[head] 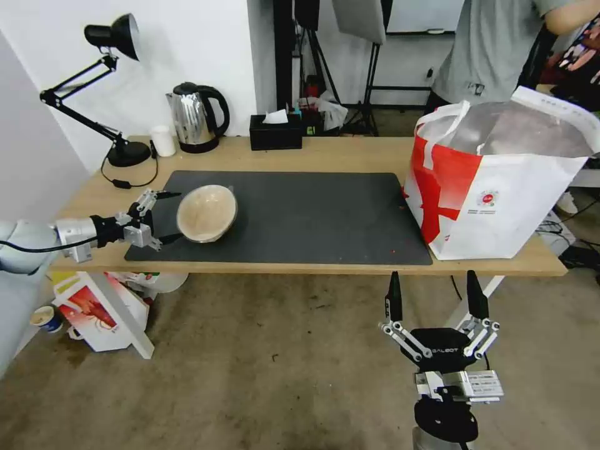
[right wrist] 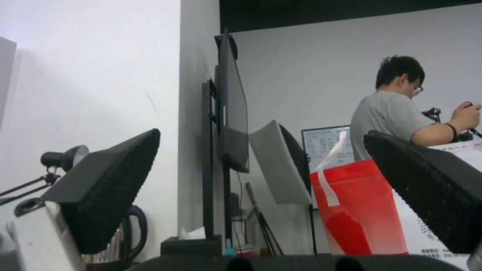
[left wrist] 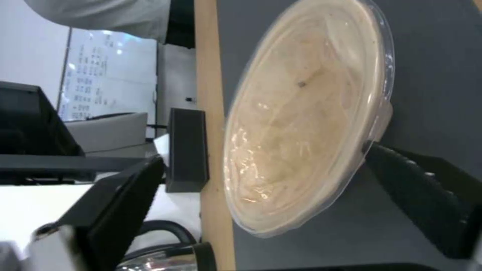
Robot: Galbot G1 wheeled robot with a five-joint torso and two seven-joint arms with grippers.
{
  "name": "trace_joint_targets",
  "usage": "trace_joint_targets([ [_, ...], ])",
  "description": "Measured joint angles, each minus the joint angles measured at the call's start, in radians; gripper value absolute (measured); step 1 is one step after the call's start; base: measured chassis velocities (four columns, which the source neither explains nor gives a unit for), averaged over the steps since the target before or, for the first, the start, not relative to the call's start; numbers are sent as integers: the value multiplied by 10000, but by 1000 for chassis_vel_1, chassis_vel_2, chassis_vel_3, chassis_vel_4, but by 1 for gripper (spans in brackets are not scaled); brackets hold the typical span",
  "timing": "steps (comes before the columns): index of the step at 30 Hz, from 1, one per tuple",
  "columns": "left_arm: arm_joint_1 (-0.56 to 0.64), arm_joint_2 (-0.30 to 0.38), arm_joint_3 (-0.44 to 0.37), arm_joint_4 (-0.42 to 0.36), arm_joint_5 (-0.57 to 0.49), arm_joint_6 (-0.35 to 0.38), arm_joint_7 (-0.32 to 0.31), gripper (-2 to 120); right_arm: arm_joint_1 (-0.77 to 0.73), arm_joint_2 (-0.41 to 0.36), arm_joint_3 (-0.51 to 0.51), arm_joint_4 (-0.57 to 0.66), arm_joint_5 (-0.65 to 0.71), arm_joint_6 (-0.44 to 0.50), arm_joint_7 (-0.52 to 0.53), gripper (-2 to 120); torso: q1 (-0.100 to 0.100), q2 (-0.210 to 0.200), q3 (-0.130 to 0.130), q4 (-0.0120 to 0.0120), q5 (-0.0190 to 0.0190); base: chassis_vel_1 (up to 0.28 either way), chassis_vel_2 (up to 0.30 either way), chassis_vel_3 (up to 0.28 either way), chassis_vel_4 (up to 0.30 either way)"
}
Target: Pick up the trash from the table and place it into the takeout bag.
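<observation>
My left gripper (head: 167, 216) straddles the tilted beige bowl (head: 207, 213) on the table (head: 350, 153), jaws wide; closing on its thin rim could flip it off the mat

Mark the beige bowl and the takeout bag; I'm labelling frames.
beige bowl (head: 207, 212), head view, inner bottom.
takeout bag (head: 512, 206), head view, white front panel.

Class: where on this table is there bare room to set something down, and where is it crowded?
Free: the mat between bowl and bag. Crowded: the back edge with lamp, kettle and tissue box.
</observation>
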Motion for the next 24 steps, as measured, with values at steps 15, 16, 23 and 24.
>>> trace_joint_targets([
  [15,-269,-207,171,25,36,92,248,41,0,0,0,0,0,0,0,100,-2,0,-1,0,-1,0,0,0,0],
  [16,-264,-226,173,25,51,94,252,34,0,0,0,0,0,0,0,100,-2,0,0,0,-1,0,0,0,0],
  [23,-281,-273,170,-29,68,97,256,11,0,0,0,0,0,0,0,100,-2,0,-1,-1,-1,0,0,0,0],
  [24,-285,-274,160,-46,57,96,256,7,0,0,0,0,0,0,0,100,-2,0,0,-1,-1,0,0,0,0],
])
